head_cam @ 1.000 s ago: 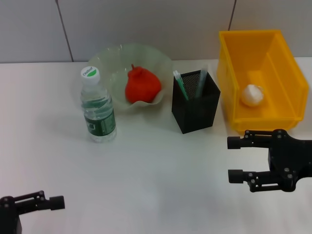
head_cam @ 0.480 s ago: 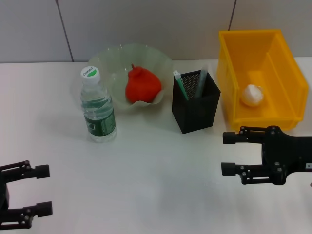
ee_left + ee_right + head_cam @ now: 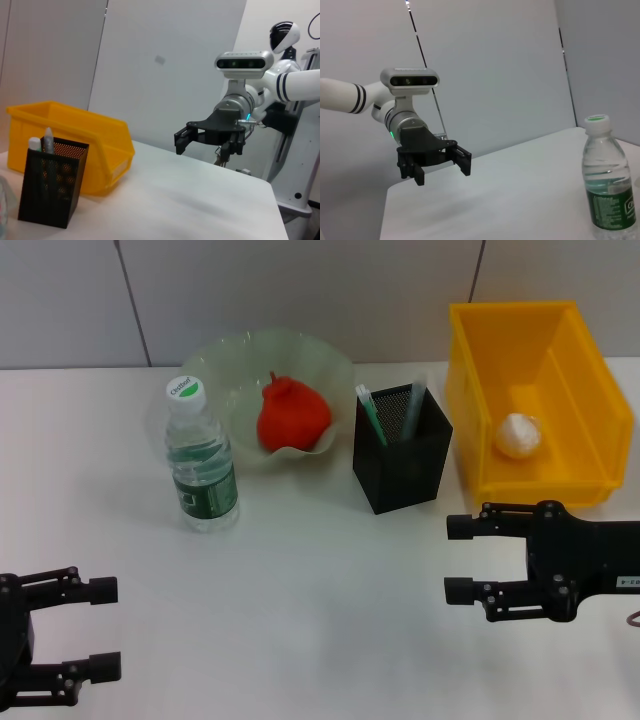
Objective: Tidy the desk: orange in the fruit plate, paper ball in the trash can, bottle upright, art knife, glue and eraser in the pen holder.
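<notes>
The bottle (image 3: 200, 465) stands upright on the white table, also seen as the bottle (image 3: 607, 190) in the right wrist view. An orange (image 3: 292, 418) lies in the green glass fruit plate (image 3: 230, 360). The paper ball (image 3: 518, 435) rests inside the yellow trash can (image 3: 590, 380). Two slender items, one green and white (image 3: 370, 415) and one grey (image 3: 412, 410), stick out of the black mesh pen holder (image 3: 402, 465); I cannot tell art knife from glue. The eraser is hidden. My left gripper (image 3: 105, 628) hovers open at the front left. My right gripper (image 3: 458, 558) is open in front of the trash can.
A grey wall runs behind the table. From the left wrist view, the pen holder (image 3: 47, 182) stands before the yellow bin (image 3: 75, 145), with the right gripper (image 3: 207, 145) beyond. From the right wrist view, the left gripper (image 3: 437, 162) hangs over the table's far edge.
The left gripper has come up into view with both fingers showing and shifted slightly left. The right gripper has slid left, toward the table's middle. The objects have not moved.
</notes>
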